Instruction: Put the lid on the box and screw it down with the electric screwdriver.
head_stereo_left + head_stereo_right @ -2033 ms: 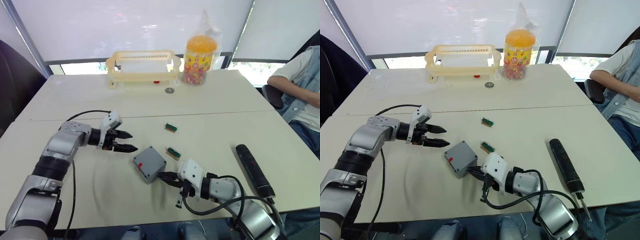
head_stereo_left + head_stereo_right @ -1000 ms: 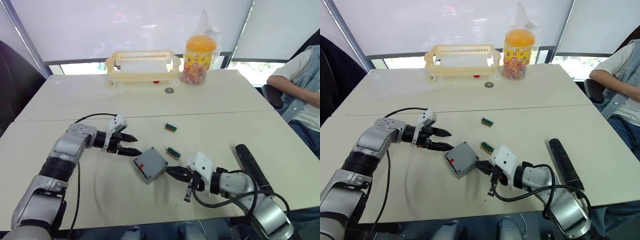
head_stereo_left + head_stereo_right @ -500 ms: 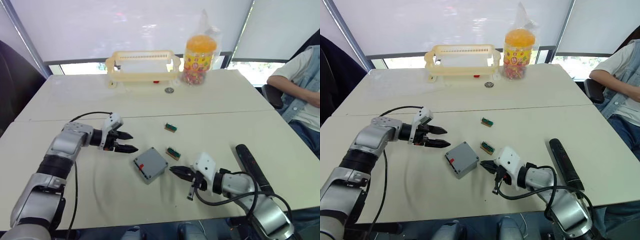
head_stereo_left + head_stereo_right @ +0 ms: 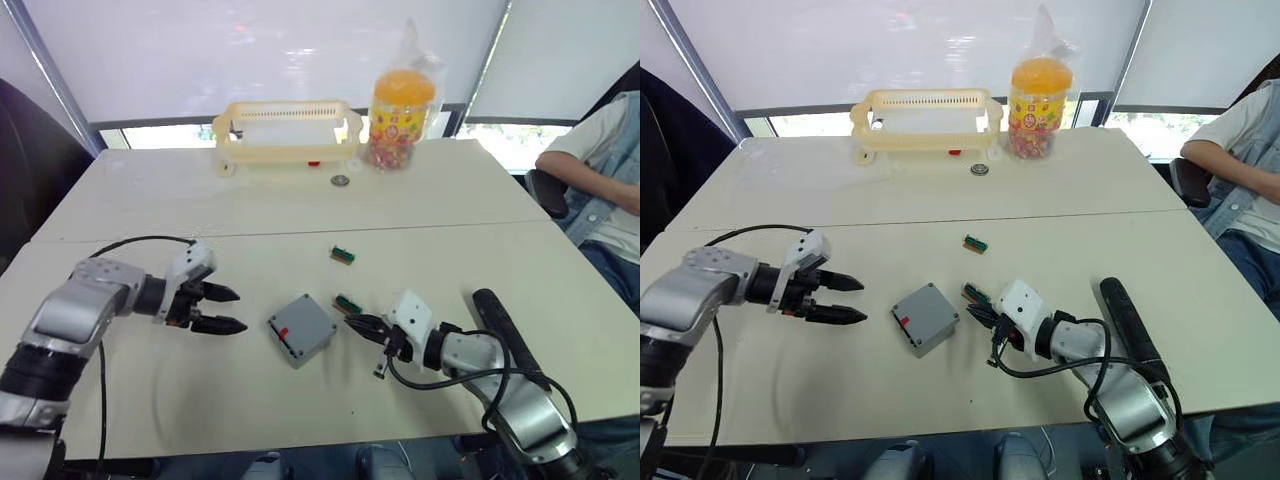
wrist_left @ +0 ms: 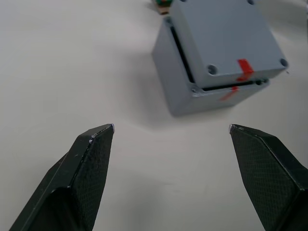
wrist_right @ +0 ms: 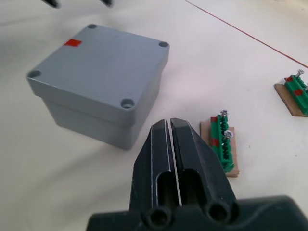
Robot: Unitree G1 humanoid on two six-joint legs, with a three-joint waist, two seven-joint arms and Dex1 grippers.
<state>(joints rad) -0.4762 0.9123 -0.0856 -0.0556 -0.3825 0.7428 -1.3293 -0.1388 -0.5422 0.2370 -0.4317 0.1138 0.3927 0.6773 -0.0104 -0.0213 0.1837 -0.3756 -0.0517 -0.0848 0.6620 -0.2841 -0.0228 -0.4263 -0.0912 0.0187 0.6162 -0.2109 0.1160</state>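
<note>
The grey lid (image 6: 101, 67) lies on top of the grey box (image 4: 300, 328) at the table's front middle. In the left wrist view the lid sits slightly off-square, with a thin gap above the box wall (image 5: 183, 91) and red marks on both. My left gripper (image 4: 238, 310) is open, a short way left of the box, with nothing between its fingers. My right gripper (image 6: 168, 122) is shut and empty, its tips just right of the box. The black electric screwdriver (image 4: 505, 335) lies on the table to the right of my right arm.
Two small green-and-tan blocks (image 4: 347, 303) (image 4: 342, 254) lie right of and behind the box. A pale yellow slotted basket (image 4: 285, 135), a candy jar (image 4: 400, 110) and a small round disc (image 4: 340, 181) stand at the back. A person (image 4: 600, 190) sits at the right edge.
My left gripper has drawn back to the left, away from the box, still open. My right gripper has stayed shut and shifted slightly toward the nearer green block.
</note>
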